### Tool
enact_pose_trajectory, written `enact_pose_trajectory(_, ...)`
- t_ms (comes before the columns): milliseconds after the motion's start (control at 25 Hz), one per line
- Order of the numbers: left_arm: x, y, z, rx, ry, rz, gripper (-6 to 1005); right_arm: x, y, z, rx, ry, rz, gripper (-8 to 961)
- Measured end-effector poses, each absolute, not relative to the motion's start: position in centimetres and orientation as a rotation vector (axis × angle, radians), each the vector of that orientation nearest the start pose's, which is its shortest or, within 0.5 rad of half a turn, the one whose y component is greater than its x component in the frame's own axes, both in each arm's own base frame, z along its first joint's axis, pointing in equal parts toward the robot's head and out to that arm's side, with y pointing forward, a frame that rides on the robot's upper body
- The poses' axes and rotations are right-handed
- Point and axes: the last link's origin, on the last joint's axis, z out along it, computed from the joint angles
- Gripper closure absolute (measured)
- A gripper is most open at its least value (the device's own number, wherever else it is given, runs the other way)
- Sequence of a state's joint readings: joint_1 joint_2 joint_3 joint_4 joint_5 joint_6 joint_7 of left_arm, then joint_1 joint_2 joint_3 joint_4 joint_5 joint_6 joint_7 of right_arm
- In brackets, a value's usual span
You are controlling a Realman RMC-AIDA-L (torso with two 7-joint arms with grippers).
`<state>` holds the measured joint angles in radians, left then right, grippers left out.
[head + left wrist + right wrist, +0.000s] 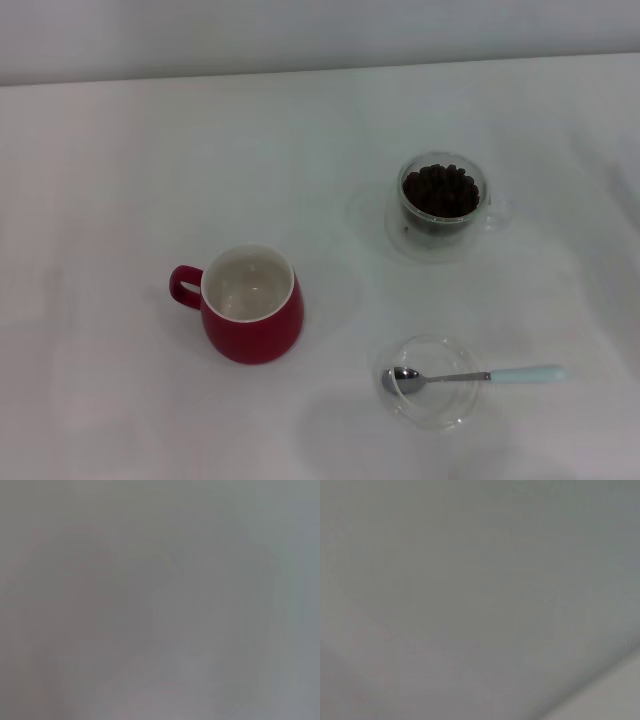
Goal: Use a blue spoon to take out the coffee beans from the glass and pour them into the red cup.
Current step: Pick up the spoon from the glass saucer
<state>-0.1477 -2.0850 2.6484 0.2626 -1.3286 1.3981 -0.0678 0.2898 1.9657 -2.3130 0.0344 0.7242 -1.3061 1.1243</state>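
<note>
Head view shows a white table (120, 160) with no arm or gripper in frame, so whether either gripper's fingers are apart or together cannot be told. The red cup (252, 322) stands upright at lower centre-left, handle toward the left, its white inside bare. The glass (441, 204), upper right, holds the coffee beans (440, 191). The blue spoon (470, 376) rests at lower right, bowl in a shallow clear dish (432, 400), handle pointing right. No writing is readable. Both wrist views show only featureless grey.
</note>
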Motion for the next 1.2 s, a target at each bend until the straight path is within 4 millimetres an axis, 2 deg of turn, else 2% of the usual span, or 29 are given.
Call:
enact_pose_trajectory(160,-37.6,24.3,-0.2,-1.325,-0.637,-0.642,254,41.6,22.0,4.7,-1.445,1.369,1.175,98)
enact_pose_trajectory(200,-37.6,24.9,0.0,-1.325,-0.631,-0.638,254,41.7,20.0,4.3,-1.460,1.392,1.191,98)
enact_pose_trajectory(240,-37.5,25.2,0.0,-1.324,-0.628,-0.640,254,41.7,20.0,4.3,-1.460,1.392,1.191,98)
enact_pose_trajectory(320,-37.4,25.8,0.3,-1.317,-0.621,-0.643,254,41.8,18.1,3.8,-1.447,1.416,1.190,98)
enact_pose_trajectory(360,-37.3,26.2,0.5,-1.316,-0.610,-0.645,254,42.0,17.1,3.4,-1.433,1.434,1.184,98)
enact_pose_trajectory(400,-37.2,26.4,0.6,-1.317,-0.603,-0.646,254,42.3,15.2,2.8,-1.403,1.464,1.171,98)
enact_pose_trajectory(440,-37.0,26.8,0.7,-1.320,-0.592,-0.650,254,42.3,15.2,2.8,-1.403,1.464,1.171,98)
enact_pose_trajectory(560,-36.1,28.2,0.9,-1.329,-0.568,-0.675,254,42.2,13.3,1.9,-1.438,1.513,1.145,98)
enact_pose_trajectory(640,-36.0,28.5,0.9,-1.332,-0.564,-0.680,255,42.1,12.7,1.3,-1.483,1.545,1.119,98)
enact_pose_trajectory(680,-35.5,29.3,1.0,-1.339,-0.551,-0.693,255,42.0,12.5,1.0,-1.504,1.558,1.107,98)
enact_pose_trajectory(840,-34.9,30.0,0.9,-1.354,-0.542,-0.706,255,41.6,12.6,0.1,-1.580,1.596,1.077,98)
enact_pose_trajectory(1200,-35.1,29.9,0.9,-1.347,-0.549,-0.702,256,40.8,13.7,-0.7,-1.748,1.640,1.040,98)
